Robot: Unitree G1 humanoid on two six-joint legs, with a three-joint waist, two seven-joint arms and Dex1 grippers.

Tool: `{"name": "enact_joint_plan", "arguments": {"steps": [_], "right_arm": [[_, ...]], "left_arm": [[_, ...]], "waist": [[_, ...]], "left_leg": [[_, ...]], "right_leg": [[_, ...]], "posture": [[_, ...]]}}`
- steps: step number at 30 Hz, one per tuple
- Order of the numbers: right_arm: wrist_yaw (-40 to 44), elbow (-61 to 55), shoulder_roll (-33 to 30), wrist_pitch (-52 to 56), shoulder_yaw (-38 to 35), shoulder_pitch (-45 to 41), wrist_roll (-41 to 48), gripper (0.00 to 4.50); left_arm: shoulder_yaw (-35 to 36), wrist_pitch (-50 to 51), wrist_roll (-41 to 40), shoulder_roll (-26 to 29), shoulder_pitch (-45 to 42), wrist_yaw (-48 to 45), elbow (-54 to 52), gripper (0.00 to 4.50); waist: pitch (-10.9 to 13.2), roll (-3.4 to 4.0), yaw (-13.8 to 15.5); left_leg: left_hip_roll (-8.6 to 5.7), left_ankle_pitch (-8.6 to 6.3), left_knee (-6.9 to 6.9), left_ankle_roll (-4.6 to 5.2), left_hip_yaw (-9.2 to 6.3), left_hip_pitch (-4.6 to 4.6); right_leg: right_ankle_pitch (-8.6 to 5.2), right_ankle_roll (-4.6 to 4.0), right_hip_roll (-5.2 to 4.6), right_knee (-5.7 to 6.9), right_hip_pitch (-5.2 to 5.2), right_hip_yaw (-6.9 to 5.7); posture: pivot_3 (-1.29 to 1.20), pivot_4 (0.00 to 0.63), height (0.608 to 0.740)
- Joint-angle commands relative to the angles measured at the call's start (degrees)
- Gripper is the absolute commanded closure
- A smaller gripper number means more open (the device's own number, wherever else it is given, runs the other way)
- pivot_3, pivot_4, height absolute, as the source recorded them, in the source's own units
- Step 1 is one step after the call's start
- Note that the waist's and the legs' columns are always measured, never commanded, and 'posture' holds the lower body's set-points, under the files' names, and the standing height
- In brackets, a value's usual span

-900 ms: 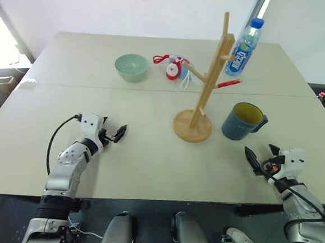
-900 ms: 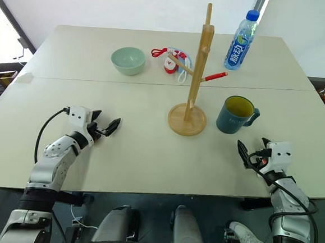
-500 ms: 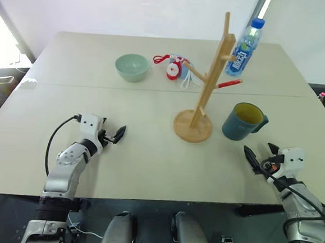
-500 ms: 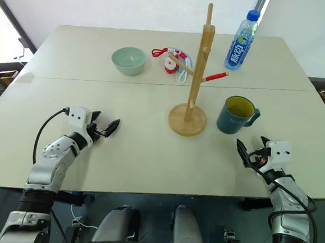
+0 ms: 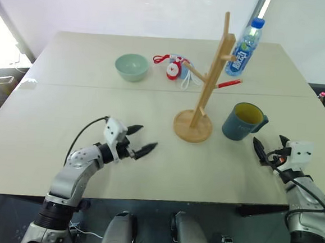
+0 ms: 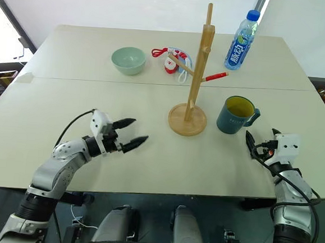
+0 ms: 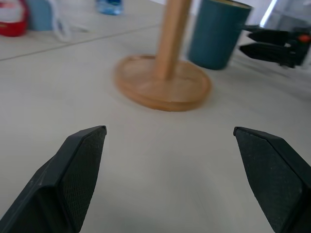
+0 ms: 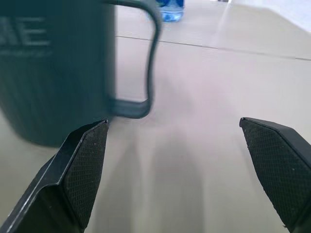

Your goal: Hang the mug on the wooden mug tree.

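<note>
The mug (image 5: 241,122), dark slate-blue with a yellow inside, stands upright on the table just right of the wooden mug tree (image 5: 192,125), its handle (image 8: 150,58) turned to the right. My right gripper (image 5: 270,146) is open, low over the table, close in front of the mug (image 8: 53,68) and its handle, and holds nothing. My left gripper (image 5: 141,139) is open and empty, left of the tree's round base (image 7: 163,87) and pointing toward it. In the left wrist view the mug (image 7: 218,31) stands behind the base, with the right gripper (image 7: 272,41) beside it.
A pale green bowl (image 5: 131,66) sits at the back left. Small red and blue items (image 5: 175,67) lie behind the tree. A clear water bottle (image 5: 244,46) stands at the back right. The table's front edge (image 5: 162,196) runs just below both grippers.
My left gripper has swung to the right, toward the mug tree's base, and its fingers stand as wide apart as before. The right gripper has shifted a little forward, closer to the mug.
</note>
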Motion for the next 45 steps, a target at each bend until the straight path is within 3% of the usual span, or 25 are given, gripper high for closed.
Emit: {"name": "enact_joint_plan", "arguments": {"steps": [1,33,36,43,45], "right_arm": [[1.5,0.7,-1.5,-1.5,-1.3,-2.3,1.1,0.03],[14.3,21.6,-3.1,3.5,1.0,-21.2,3.4,0.03],[15.8,23.1,-2.9,4.0,0.9,-22.0,3.7,0.86],[17.9,23.7,-2.1,3.8,1.0,-22.6,4.3,4.46],[18.2,23.0,-1.9,3.6,1.0,-22.3,4.5,4.46]], "left_arm": [[-2.0,0.7,-0.7,0.0,-0.9,-1.5,-3.3,0.0],[-2.8,3.4,-1.7,-0.1,-1.1,-0.6,-7.0,0.0],[-2.8,3.4,-1.6,-0.1,-1.1,-0.4,-7.1,0.0],[-2.8,3.1,-1.4,0.0,-1.0,-0.1,-6.9,0.0],[-2.9,3.0,-1.4,0.0,-1.1,-0.1,-6.8,0.0]], "waist": [[0.0,0.0,-0.1],[0.0,0.0,-0.1],[0.0,0.0,-0.1],[0.0,0.0,-0.1],[0.0,0.0,-0.1]], "left_leg": [[0.0,0.0,0.0,0.0,0.0,0.01],[-0.03,0.0,0.0,0.0,-0.02,0.0],[-0.02,0.0,0.0,0.0,-0.02,0.0],[-0.03,0.0,0.0,0.0,-0.02,0.0],[-0.03,0.0,0.0,0.0,-0.02,0.0]], "right_leg": [[0.0,0.0,0.0,0.0,0.01,0.0],[0.01,0.01,0.08,0.01,0.01,0.01],[0.01,0.01,0.07,0.01,0.01,0.01],[0.01,0.02,0.06,0.01,0.01,0.02],[0.01,0.02,0.06,0.01,0.02,0.01]], "posture": [[0.0,0.15,0.74],[0.0,0.15,0.74],[0.0,0.15,0.74],[0.0,0.15,0.74],[0.0,0.15,0.74]]}}
